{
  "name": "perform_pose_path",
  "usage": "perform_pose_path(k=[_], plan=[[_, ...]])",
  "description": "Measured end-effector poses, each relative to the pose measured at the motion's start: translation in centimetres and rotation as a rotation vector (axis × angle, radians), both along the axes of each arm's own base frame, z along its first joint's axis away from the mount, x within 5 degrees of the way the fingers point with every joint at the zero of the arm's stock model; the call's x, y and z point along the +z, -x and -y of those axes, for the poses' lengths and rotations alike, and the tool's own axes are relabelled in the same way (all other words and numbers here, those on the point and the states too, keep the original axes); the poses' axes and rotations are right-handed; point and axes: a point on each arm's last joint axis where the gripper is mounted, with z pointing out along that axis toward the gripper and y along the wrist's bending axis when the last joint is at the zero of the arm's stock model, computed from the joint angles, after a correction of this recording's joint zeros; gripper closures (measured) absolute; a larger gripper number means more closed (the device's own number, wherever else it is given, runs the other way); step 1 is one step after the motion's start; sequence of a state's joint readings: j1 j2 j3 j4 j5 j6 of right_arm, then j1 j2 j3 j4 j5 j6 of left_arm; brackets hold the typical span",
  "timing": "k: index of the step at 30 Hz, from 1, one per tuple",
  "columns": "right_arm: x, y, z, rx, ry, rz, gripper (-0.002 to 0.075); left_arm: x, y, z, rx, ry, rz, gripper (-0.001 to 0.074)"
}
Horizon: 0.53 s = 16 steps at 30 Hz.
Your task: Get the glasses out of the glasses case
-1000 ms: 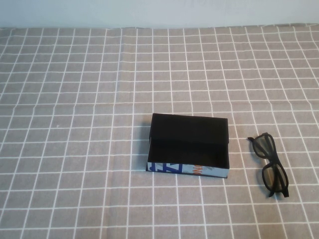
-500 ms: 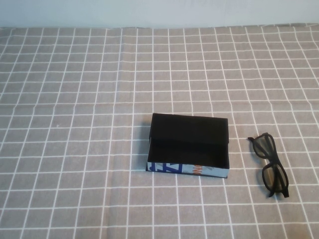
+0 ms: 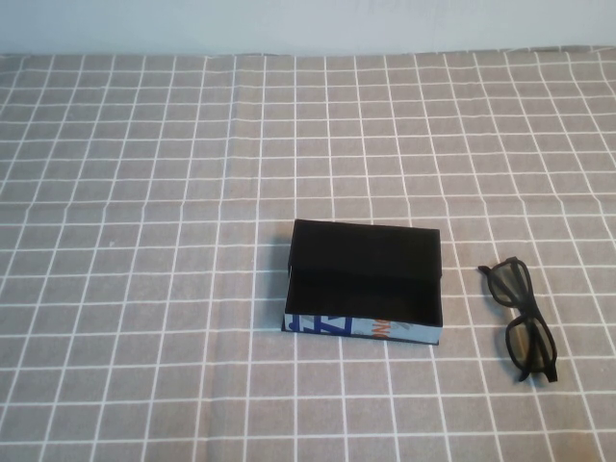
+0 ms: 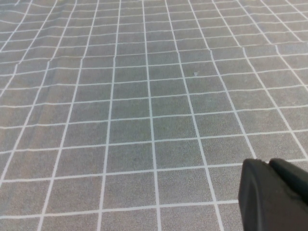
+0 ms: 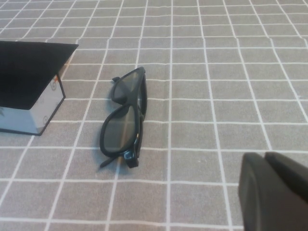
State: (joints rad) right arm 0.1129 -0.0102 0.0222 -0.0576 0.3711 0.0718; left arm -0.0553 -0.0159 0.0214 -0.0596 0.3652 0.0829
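The glasses case (image 3: pixel 366 248) is a black box lying open in the middle of the table, flap lid laid back, white-blue front side toward me. Its black inside looks empty. The glasses (image 3: pixel 520 320), black and thick-framed, lie folded on the cloth just right of the case, apart from it. In the right wrist view the glasses (image 5: pixel 126 120) lie beside the case corner (image 5: pixel 29 72), and my right gripper (image 5: pixel 265 156) is shut and empty, short of them. My left gripper (image 4: pixel 269 162) is shut and empty over bare cloth. Neither gripper shows in the high view.
A grey tablecloth with a white grid (image 3: pixel 144 192) covers the whole table, with a pale wall (image 3: pixel 308 24) along the far edge. Nothing else stands on it.
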Motion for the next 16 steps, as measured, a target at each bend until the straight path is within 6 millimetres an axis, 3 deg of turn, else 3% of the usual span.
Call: perform_pose_path(k=[16], plan=[[-0.01,0.0,0.0,0.0,-0.001,0.007,0.0744,0.0,0.0,0.0,0.0,0.0,0.0,0.074]])
